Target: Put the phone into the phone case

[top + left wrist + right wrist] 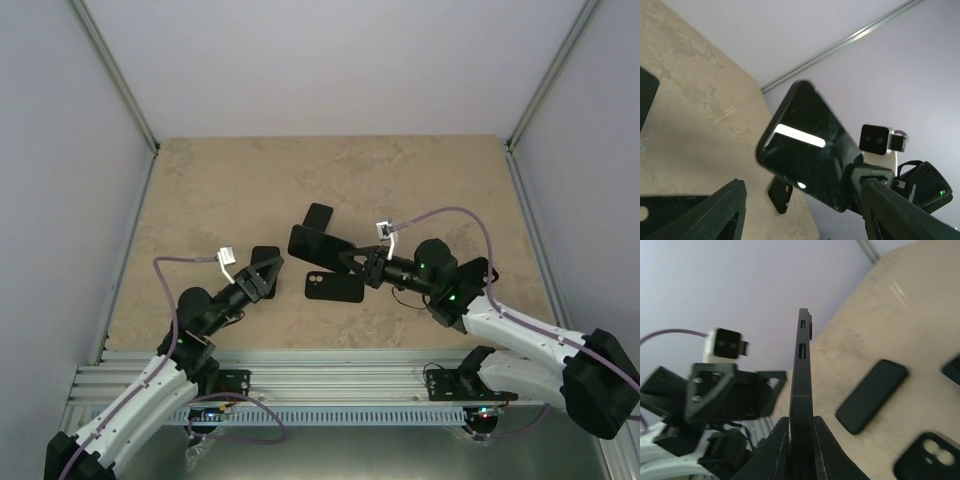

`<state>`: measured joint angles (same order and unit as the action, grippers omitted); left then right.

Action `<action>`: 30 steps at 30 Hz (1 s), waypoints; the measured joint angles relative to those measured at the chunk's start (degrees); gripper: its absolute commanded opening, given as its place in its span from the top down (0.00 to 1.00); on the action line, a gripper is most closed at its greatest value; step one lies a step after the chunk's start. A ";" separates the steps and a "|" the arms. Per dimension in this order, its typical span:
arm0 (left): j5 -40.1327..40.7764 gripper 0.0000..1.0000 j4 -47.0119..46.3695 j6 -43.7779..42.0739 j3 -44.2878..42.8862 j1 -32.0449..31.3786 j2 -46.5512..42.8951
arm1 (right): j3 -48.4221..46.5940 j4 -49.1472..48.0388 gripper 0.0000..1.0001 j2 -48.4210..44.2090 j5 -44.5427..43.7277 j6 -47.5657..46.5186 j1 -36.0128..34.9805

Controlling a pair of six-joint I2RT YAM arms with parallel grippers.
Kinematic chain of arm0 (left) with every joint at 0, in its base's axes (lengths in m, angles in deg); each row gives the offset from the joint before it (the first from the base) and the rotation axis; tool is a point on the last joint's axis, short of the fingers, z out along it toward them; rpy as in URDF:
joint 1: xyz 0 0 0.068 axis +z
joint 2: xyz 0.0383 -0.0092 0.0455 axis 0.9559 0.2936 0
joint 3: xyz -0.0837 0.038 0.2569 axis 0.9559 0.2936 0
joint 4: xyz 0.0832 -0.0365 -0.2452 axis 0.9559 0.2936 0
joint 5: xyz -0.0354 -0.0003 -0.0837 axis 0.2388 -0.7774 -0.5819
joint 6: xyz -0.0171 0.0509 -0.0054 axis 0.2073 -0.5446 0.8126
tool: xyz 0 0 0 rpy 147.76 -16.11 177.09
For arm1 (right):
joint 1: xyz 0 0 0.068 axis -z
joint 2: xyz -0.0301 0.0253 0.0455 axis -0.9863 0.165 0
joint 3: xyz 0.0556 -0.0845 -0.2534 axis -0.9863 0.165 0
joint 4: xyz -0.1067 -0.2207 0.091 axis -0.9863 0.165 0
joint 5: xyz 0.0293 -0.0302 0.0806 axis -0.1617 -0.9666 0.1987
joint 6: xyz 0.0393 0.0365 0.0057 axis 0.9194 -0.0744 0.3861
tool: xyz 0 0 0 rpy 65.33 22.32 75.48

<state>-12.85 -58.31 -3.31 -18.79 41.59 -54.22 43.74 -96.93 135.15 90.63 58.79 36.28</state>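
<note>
Where the right gripper clamps the phone, one end is hidden.

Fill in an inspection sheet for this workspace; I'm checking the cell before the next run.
Surface: beige mottled table, no spills seen.
Job's things: phone held off the table; phone case lying flat beside it, camera cutout showing.
Clutter: far black slab beyond the phone, near black slab by the left gripper; phones or cases, cannot tell.
Grippers: left gripper open, empty; right gripper shut on the phone.
Cables: left purple cable and right purple cable loop off the wrists.
Surroundings: pale walls, aluminium frame posts.
</note>
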 measured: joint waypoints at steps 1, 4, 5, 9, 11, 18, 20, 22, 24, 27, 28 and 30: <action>0.28 0.30 1.42 -0.59 -0.74 0.00 0.42 | -0.02 2.32 0.99 -0.52 0.26 -0.50 1.09; 1.18 0.26 4.68 -2.10 -2.67 0.00 2.40 | -0.24 9.55 0.99 -1.81 1.53 -1.95 4.50; 1.25 0.24 5.60 -2.60 -3.30 0.00 3.43 | -0.33 11.39 0.99 -2.12 1.95 -2.36 5.53; 1.18 0.14 8.87 -4.28 -5.60 0.00 8.41 | -0.46 19.26 0.99 -3.45 4.46 -4.00 10.14; 1.16 0.10 10.91 -5.42 -6.91 0.00 11.17 | -0.46 21.75 0.99 -3.76 5.64 -4.44 11.56; 0.87 0.01 17.53 -9.51 -12.41 0.00 21.11 | -0.46 26.53 1.00 -2.16 11.34 -4.63 15.43; 0.55 0.01 18.53 -10.58 -13.73 -0.02 24.61 | -0.46 26.62 0.99 -0.26 12.90 -4.37 16.04; 0.17 0.01 18.82 -11.54 -14.43 -0.13 27.78 | -0.46 26.71 1.00 1.68 14.08 -4.04 16.24; -0.11 0.01 19.02 -12.15 -14.84 -0.39 30.69 | -0.46 26.71 0.99 3.19 15.10 -3.63 16.24; -0.55 0.02 19.21 -13.09 -15.23 -1.05 35.08 | -0.61 26.75 0.99 5.64 16.28 -3.32 16.28; -0.74 0.03 19.26 -13.20 -15.37 -1.18 36.15 | -0.87 26.84 1.00 6.80 16.59 -3.23 16.31; -1.42 0.06 19.08 -13.60 -15.87 -1.46 38.51 | -1.70 27.06 1.00 9.09 17.16 -3.04 16.37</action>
<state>-14.28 -39.23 -16.90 -34.66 40.13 -15.71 42.04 -69.87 144.24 107.79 55.75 52.65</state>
